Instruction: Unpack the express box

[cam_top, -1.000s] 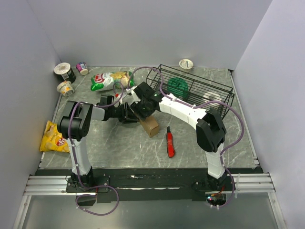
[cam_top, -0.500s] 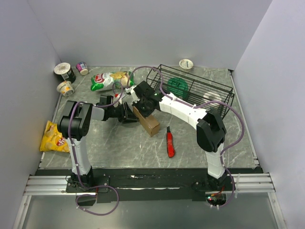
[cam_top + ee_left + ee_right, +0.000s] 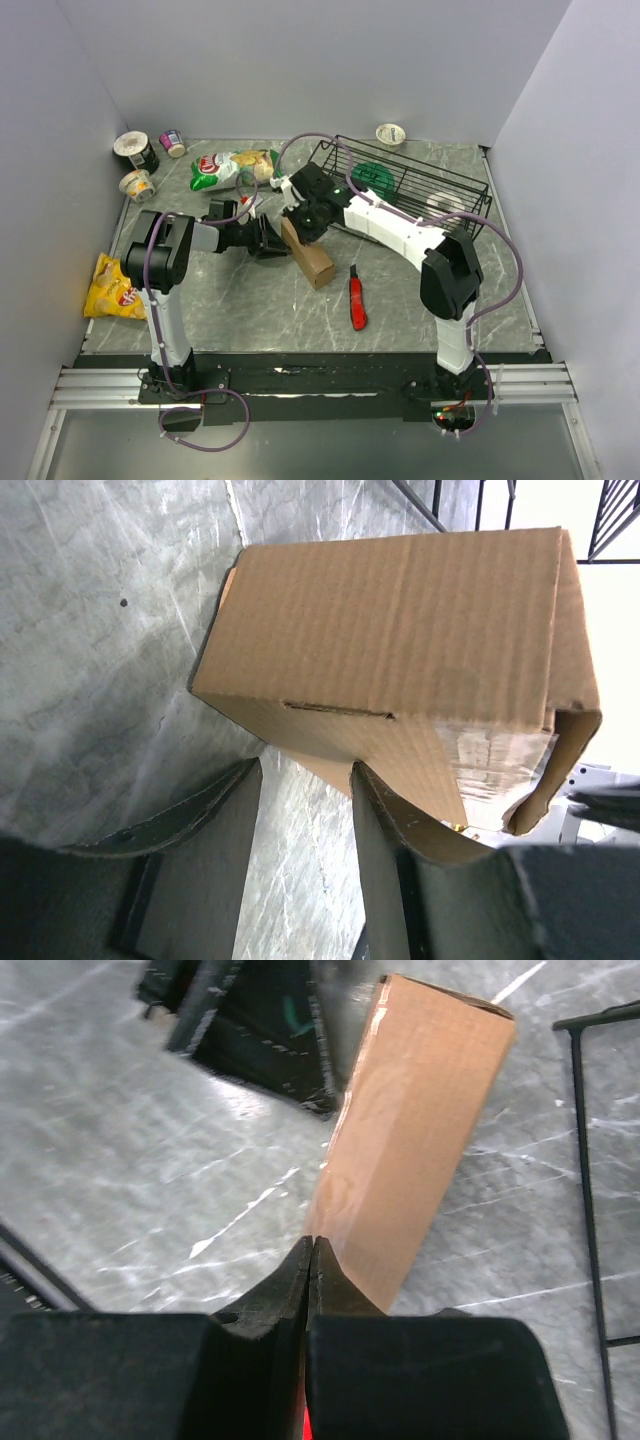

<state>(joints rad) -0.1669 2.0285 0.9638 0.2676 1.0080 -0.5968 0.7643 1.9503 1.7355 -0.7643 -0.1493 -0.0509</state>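
The express box (image 3: 310, 256) is a plain brown carton lying slantwise in the middle of the table. In the left wrist view the express box (image 3: 400, 630) fills the upper part, one end flap ajar at the right. My left gripper (image 3: 274, 241) is at the box's left side; it (image 3: 305, 767) stands open, its tips against the box's lower edge and only table showing between its fingers (image 3: 395, 840). My right gripper (image 3: 305, 217) hovers over the box's far end. In its own view the right gripper (image 3: 313, 1240) is shut on nothing, just above the express box (image 3: 420, 1130).
A black wire basket (image 3: 455, 188) with a green round thing (image 3: 372, 180) stands at the back right. A red cutter (image 3: 356, 298) lies right of the box. A green chip bag (image 3: 228, 168), several cups (image 3: 135, 150) and a yellow bag (image 3: 112, 285) lie at the left.
My right gripper has shut and still hovers over the box's far end. The box still lies partly covered on a slant. The left gripper has hardly moved.
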